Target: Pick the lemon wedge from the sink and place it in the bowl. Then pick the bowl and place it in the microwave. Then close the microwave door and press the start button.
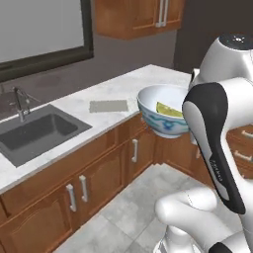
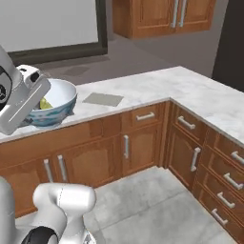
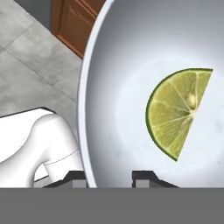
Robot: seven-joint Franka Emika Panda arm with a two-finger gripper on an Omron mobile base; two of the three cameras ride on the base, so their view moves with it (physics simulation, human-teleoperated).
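The pincer (image 3: 110,176) was clamped on the rim of the bowl (image 1: 154,101), one finger inside the wall and one outside, holding it up in the air clear of the counter (image 1: 111,89). The lemon wedge (image 3: 180,113) lay flat on the bowl's pale bottom, just ahead of the fingers. The sink (image 1: 37,132) sat well off to the side

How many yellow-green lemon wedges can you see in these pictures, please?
1. The yellow-green lemon wedge lies inside the round white patterned bowl, which the gripper holds beyond the counter edge. The sink's floor shows none.
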